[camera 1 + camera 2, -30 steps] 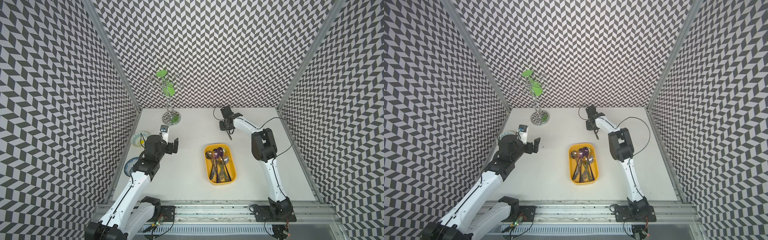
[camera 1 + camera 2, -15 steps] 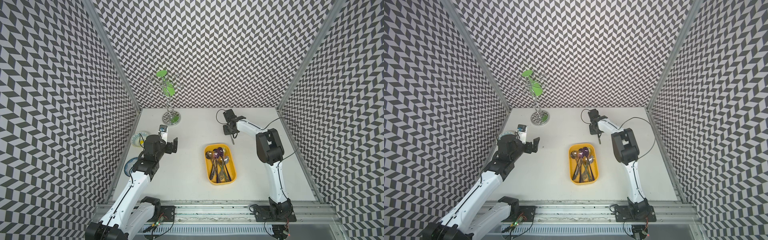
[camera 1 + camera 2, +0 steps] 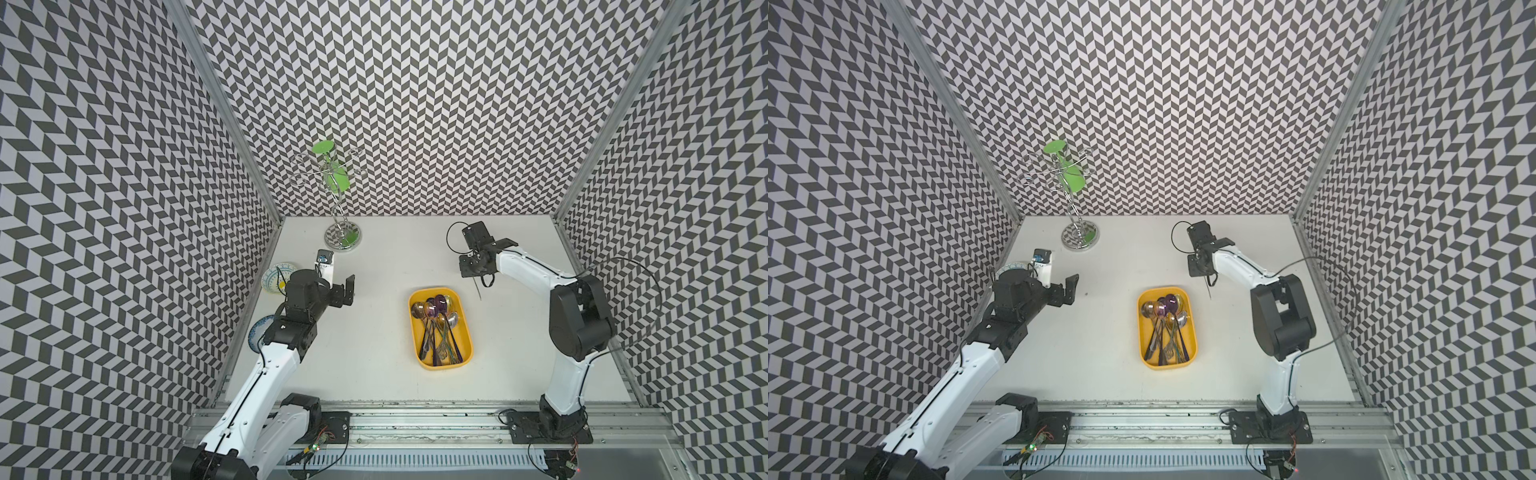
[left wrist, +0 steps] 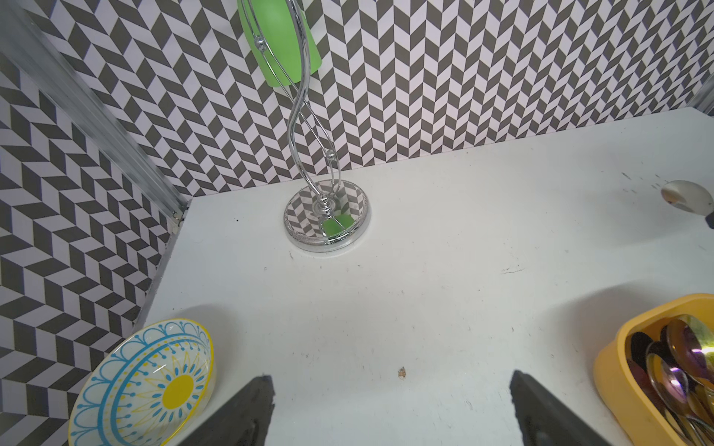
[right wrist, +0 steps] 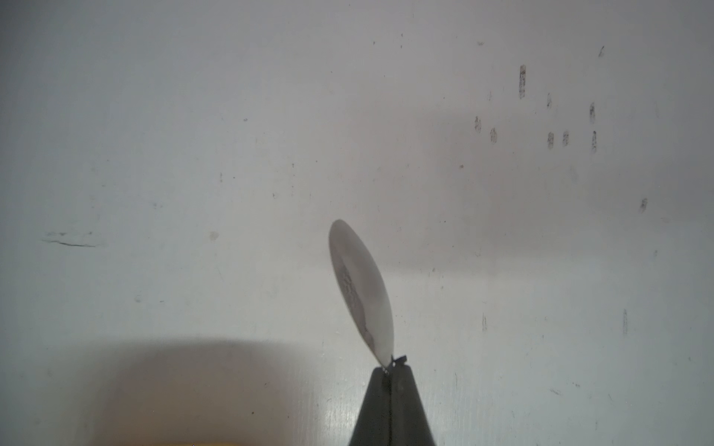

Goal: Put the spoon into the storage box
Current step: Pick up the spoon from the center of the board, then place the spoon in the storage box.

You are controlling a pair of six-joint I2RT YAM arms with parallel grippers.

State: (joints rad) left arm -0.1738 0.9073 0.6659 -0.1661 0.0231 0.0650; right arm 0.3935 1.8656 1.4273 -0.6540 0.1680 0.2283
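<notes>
So the right gripper [image 5: 388, 370] pinches the spoon [image 5: 361, 289] tight near the yellow storage box [image 3: 445, 365], while the left gripper [image 4: 391, 380] gapes wide and empty.

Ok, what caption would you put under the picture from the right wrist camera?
Right end effector shut on a silver spoon at the neck of its bowl, white table behind.
</notes>
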